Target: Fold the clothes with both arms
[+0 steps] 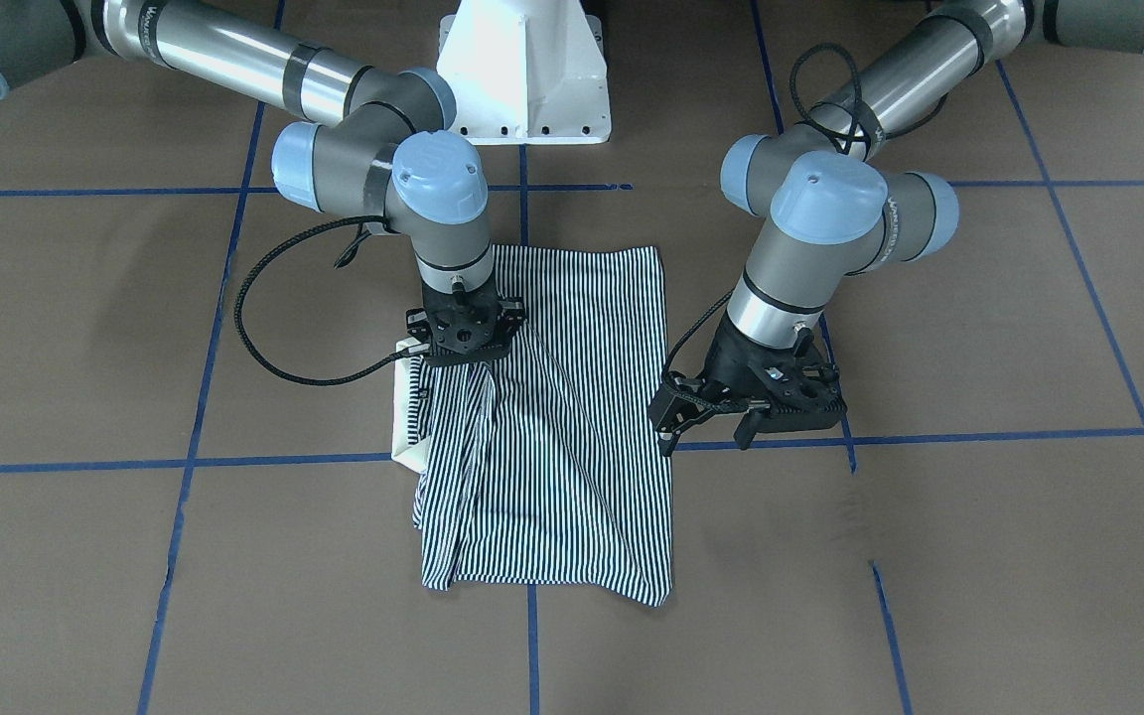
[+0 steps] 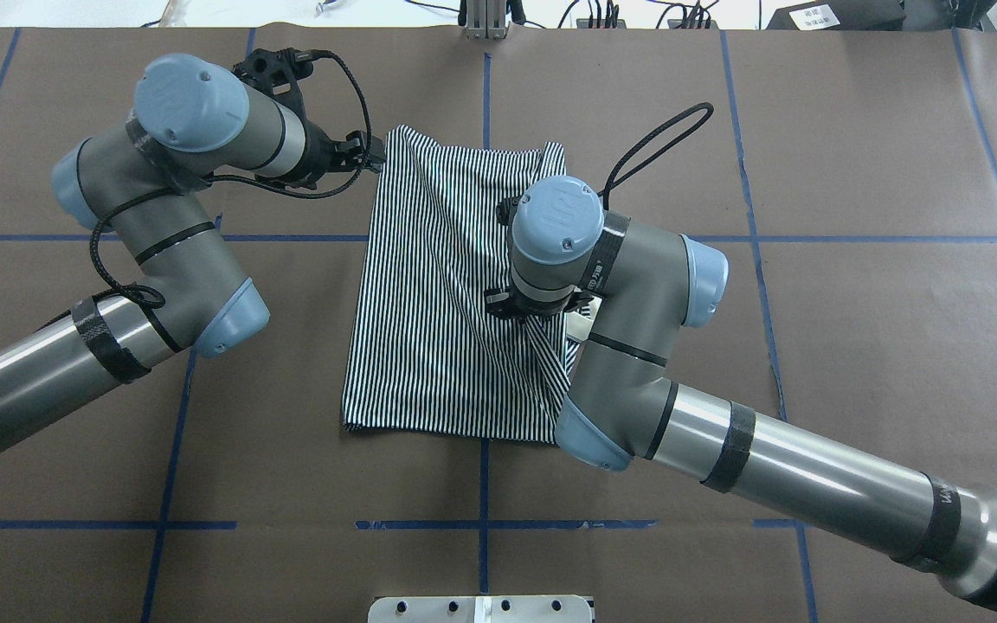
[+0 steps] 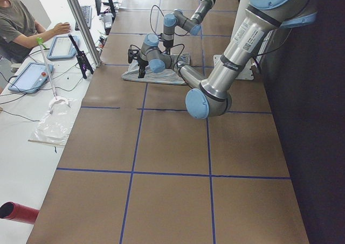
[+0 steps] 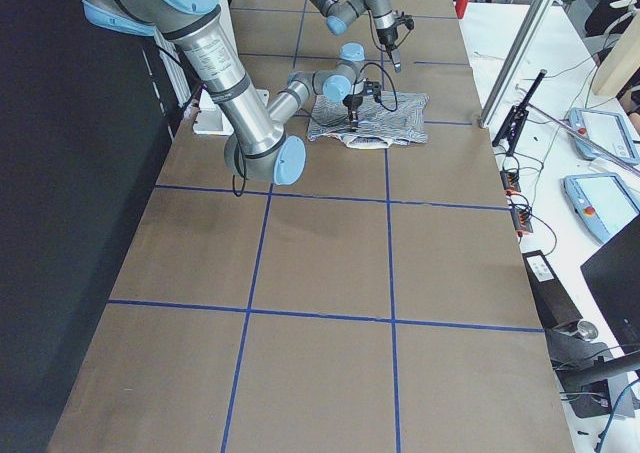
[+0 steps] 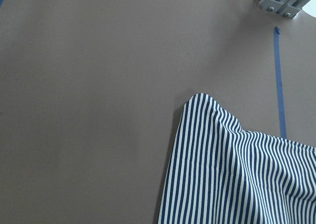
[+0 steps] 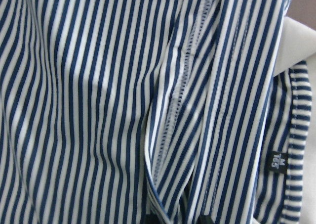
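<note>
So, progress report on the folding job: the short-sleeved navy-and-white striped polo shirt [image 1: 572, 417] is lying around the middle of the brown paper-covered bench [image 1: 979, 318] with the blue tape grid, a bit toward the edge opposite my white pedestal base [image 1: 522, 70]. It's already down to a longish rectangle with no sleeves sticking out, so I'd say the side folds are mostly in. It's not tidy yet, though. Long creases run diagonally across the top layer, and the plain cream collar [image 1: 405, 417] pokes out along the side facing the bench's right end. My right pincer [image 1: 463, 348] is down on that same side, and as far as I can tell it's still closing on a fold of the fabric. The creases all fan out from it, and the wrist view shows a stitched seam running between the two dark fingertips [image 6: 202, 219], with a small black label [image 6: 279, 160] nearby. My left pincer [image 1: 706, 435] is off the cloth, just beside the shirt's other long edge near the corner farthest from my base. Its fingers look apart with nothing in them. My guess at what's left is to lay that flap flat, tuck the collar side in, then fold the rectangle in half end to end.
</note>
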You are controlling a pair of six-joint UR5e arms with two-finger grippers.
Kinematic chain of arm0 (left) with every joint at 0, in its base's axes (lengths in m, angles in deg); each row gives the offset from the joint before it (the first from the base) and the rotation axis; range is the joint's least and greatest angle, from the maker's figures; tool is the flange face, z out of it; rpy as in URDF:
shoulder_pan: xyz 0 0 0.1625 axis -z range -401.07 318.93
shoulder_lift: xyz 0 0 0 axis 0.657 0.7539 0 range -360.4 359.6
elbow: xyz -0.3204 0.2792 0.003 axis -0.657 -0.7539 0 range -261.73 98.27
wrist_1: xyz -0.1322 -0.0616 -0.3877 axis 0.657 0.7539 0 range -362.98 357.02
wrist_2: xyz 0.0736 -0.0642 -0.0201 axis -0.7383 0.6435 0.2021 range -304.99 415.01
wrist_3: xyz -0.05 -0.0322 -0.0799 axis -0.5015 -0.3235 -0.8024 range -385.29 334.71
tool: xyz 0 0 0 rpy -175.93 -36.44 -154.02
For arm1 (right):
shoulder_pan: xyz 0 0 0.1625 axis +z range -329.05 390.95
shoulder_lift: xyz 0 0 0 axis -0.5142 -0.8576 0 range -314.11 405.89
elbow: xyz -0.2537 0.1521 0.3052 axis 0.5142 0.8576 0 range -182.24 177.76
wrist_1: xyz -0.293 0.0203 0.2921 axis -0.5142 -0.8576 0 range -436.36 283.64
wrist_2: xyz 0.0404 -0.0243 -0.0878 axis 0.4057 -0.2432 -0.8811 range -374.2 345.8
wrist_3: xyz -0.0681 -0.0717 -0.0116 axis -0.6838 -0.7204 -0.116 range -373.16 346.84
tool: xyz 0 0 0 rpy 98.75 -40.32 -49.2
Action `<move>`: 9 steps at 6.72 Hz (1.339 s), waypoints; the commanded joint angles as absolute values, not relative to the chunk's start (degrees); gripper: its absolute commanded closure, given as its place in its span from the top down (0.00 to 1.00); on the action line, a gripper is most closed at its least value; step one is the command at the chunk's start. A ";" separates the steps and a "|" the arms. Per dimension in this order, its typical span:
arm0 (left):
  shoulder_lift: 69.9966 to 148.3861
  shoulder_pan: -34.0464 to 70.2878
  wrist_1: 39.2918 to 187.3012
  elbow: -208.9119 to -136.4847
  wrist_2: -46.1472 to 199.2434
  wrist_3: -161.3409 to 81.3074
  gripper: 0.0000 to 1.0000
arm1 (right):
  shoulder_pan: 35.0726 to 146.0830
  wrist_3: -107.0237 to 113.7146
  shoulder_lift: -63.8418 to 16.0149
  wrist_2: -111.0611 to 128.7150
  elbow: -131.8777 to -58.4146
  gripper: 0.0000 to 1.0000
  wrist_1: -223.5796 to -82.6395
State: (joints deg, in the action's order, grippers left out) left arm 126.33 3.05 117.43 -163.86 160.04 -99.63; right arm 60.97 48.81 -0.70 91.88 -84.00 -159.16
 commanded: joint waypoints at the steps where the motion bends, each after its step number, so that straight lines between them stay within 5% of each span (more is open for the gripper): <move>1: 126.42 2.96 117.43 -163.91 160.04 -99.64 1.00 | 60.74 48.81 -0.78 92.41 -84.06 0.12 -159.33; 3: 126.60 3.05 117.43 -163.91 160.04 -99.64 1.00 | 61.96 48.63 -0.78 95.66 -84.59 0.00 -159.42; 5: 126.60 3.05 117.43 -163.91 160.04 -99.64 1.00 | 64.69 48.63 -2.08 98.21 -86.34 0.00 -159.51; 6: 126.77 2.96 117.43 -163.91 160.04 -99.82 1.00 | 64.70 48.63 -4.88 98.22 -88.70 0.10 -159.42; 7: 126.77 2.96 117.43 -163.91 160.04 -99.90 1.00 | 64.70 48.63 -7.78 98.13 -91.33 0.59 -159.42; 8: 126.77 2.96 117.43 -163.91 160.04 -99.82 1.00 | 64.70 48.72 -9.72 97.69 -92.66 0.95 -159.42; 9: 126.69 2.96 117.43 -163.91 160.04 -99.82 1.00 | 64.70 48.81 -11.31 97.52 -93.64 0.99 -159.42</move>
State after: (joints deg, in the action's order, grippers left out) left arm 126.75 2.97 117.43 -163.91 160.04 -99.83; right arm 64.66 48.71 -9.11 97.78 -92.13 -159.42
